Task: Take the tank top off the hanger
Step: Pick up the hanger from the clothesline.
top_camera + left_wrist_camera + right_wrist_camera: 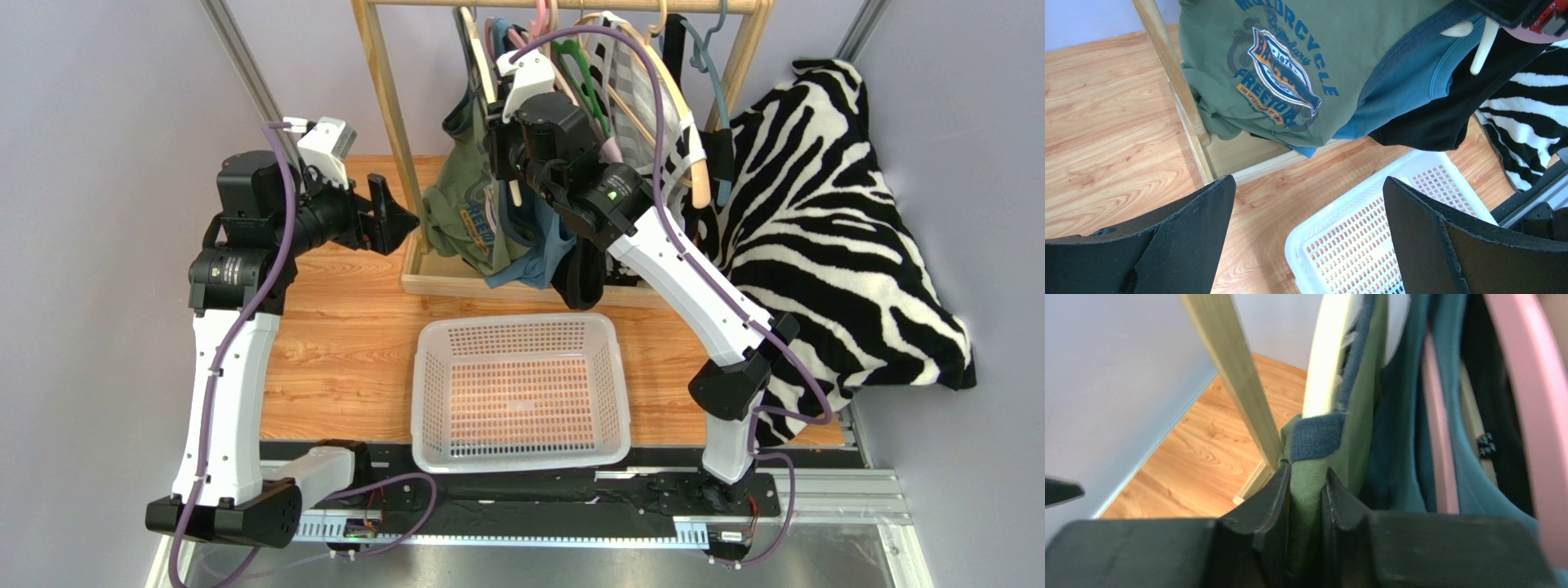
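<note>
The tank top [472, 218] is olive green with a blue and orange motorcycle print [1284, 61]. It hangs at the left end of the clothes rack on a cream hanger [1328, 355]. My right gripper [1306, 478] reaches in among the hanging clothes [513, 165], and its jaws pinch a fold of the green fabric [1364, 410] just below the navy-edged strap. My left gripper [1309, 233] stands open with nothing between its fingers. It hovers left of the shirt [395, 218], above the wooden tabletop.
A white perforated basket [423, 368] sits on the table in front of the rack. A teal garment [1407, 86] and a black one [1444, 125] hang beside the tank top, with a pink hanger [1530, 386] close by. The rack's wooden post [1229, 367] stands left; a zebra blanket [846, 233] lies right.
</note>
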Available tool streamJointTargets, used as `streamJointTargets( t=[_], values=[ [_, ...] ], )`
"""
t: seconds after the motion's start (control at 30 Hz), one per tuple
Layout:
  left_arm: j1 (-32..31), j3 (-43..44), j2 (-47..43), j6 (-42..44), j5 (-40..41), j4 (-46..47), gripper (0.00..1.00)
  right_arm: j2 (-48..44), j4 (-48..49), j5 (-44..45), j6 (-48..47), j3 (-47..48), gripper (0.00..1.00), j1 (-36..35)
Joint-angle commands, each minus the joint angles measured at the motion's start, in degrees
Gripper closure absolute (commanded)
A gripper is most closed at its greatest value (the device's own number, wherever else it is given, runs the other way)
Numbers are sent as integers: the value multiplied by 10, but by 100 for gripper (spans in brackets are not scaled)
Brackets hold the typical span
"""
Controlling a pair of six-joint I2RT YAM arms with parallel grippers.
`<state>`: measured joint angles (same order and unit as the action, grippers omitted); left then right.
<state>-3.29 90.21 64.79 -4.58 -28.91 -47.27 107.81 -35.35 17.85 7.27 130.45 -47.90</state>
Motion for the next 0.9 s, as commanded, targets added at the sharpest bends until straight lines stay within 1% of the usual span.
streamJointTargets(
  t=[0.0, 0.03, 0.07, 0.2, 0.43, 0.57, 0.77, 0.83, 0.87],
  values=[
    [2, -9, -18, 9, -3, 19, 1, -2, 11, -3, 1, 27, 91, 2],
    [2, -14, -20, 10, -3, 20, 1, -2, 16, -2, -3, 31, 98, 2],
    [2, -14, -21, 10, -3, 20, 1, -2, 17, 2, -6, 34, 100, 3],
    [2, -21, -24, 12, 1, 21, 2, -9, 43, 14, -34, 38, 100, 1],
    [2, -31, -20, 17, 8, 23, 2, -44, 141, 29, -75, 27, 100, -4],
    [2, -38, -20, 19, 11, 22, 2, -46, 152, 32, -89, 38, 100, -4],
    [2, -40, -23, 21, 5, 17, 2, -73, 149, 36, -80, -22, 100, -11],
    [2, -34, -23, 23, 2, 11, 2, -93, 143, 38, -81, -70, 100, -23],
    [2, -30, -22, 23, 0, 8, 2, -116, 139, 36, -82, -92, 100, -28]
  ],
)
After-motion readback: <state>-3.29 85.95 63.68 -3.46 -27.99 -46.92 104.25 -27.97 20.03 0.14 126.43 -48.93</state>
